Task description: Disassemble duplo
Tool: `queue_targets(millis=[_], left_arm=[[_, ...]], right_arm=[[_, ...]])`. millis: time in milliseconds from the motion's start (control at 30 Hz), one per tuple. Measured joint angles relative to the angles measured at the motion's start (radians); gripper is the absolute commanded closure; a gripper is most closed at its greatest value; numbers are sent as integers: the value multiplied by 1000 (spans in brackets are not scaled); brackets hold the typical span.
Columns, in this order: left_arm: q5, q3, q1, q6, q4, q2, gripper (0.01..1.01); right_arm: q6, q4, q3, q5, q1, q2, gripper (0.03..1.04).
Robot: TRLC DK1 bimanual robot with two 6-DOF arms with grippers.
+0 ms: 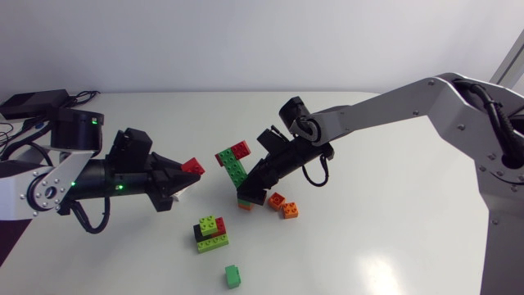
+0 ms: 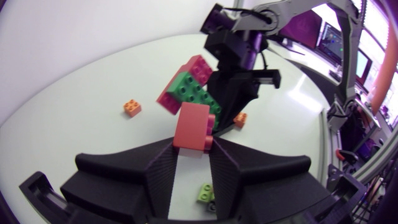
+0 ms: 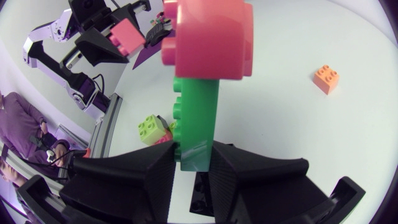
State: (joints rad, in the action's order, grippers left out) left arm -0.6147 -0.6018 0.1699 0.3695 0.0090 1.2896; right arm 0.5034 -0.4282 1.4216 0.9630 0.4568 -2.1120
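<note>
White table [image 1: 393, 246]: the left gripper [image 2: 193, 152] is clamping a red brick [image 2: 191, 126] between its fingers. The right gripper [image 3: 193, 160] is pinching a green-red stack [image 3: 196, 118], with orange bricks [image 1: 290, 210] lying just beside it.

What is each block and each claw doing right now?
Left gripper, shut on small red plastic brick.
Right gripper, shut on long green plastic brick.
Second red brick, stuck under the long green one.
Lime, black and red brick stack, joined together.
Two orange square bricks, loose.
Small green cube brick, loose.

White tabletop [image 1: 393, 246], straight far edge, soft even light, faint shadows.
</note>
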Motion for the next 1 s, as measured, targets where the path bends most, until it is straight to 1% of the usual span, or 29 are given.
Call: queue_targets(millis=[133, 200, 267, 367, 533, 600, 667, 700, 800, 833, 900, 967, 1000], left_arm=[[240, 2, 56, 0, 71, 86, 970], [333, 2, 86, 0, 107, 125, 969], [390, 2, 109, 1, 126, 154, 954], [438, 2, 135, 8, 134, 196, 833], [497, 2, 174, 32, 135, 256, 821], [517, 2, 188, 40, 135, 276, 780], [545, 2, 198, 53, 135, 298, 777], [562, 2, 201, 57, 137, 310, 756], [594, 2, 205, 61, 137, 349, 744], [597, 2, 205, 61, 137, 357, 715], [604, 2, 205, 62, 137, 361, 705], [608, 2, 205, 64, 138, 362, 659], [613, 2, 205, 64, 138, 362, 659]], right_arm=[[-49, 47, -8, -6, -19, 0, 808], [-62, 55, -13, -7, -26, 2, 808], [-68, 58, -16, -7, -28, 4, 808], [-70, 62, -18, -11, -27, 4, 807], [-70, 66, -19, -24, -26, 8, 807], [-70, 68, -22, -26, -26, 15, 807], [-70, 69, -28, -26, -26, 24, 807], [-70, 69, -31, -26, -26, 28, 807], [-70, 69, -34, -29, -26, 36, 807], [-70, 69, -34, -29, -26, 36, 807], [-70, 69, -34, -29, -26, 36, 807], [-70, 69, -34, -29, -26, 36, 807], [-70, 69, -34, -29, -26, 36, 807]])
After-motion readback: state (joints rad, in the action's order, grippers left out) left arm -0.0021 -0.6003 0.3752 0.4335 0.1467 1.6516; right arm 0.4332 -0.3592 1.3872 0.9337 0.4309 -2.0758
